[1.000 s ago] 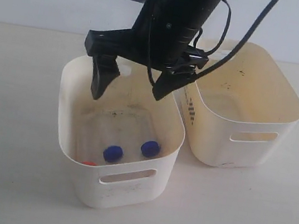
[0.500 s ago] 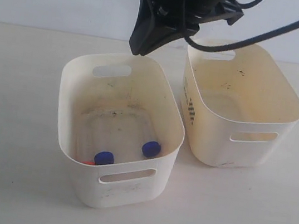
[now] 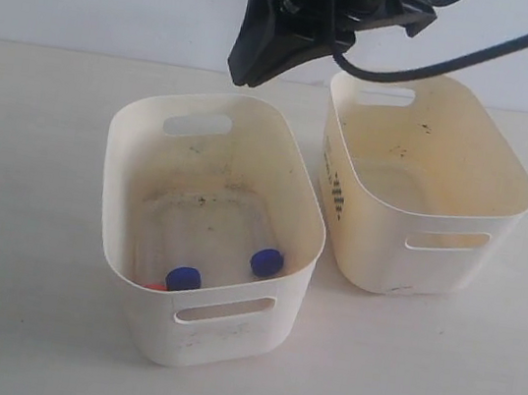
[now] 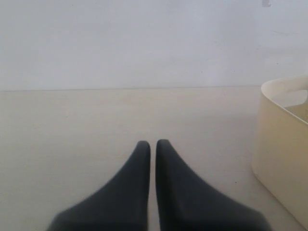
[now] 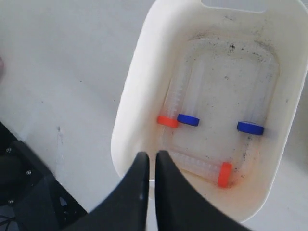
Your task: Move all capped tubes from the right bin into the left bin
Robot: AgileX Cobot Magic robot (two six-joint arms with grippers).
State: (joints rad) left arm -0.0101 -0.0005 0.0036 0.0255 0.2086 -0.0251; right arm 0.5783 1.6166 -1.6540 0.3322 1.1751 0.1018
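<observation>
1. All capped tubes (image 5: 188,119) are in the left bin (image 5: 126,125).
2. One orange-capped tube (image 5: 175,96) lies flat along a long wall; a second orange-capped tube (image 5: 199,166) lies across a short end. Blue-capped ones' axes unclear.
3. Right gripper (image 5: 149,156) is clenched and empty above the bin's rim; left gripper (image 4: 153,144) is clenched and empty.
4. Right bin (image 3: 375,254) stands just beside.

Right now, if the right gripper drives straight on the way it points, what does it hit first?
Probably the left bin: the shut right gripper aims at its rim or the floor just inside. Depth is unclear, so either is possible.
</observation>
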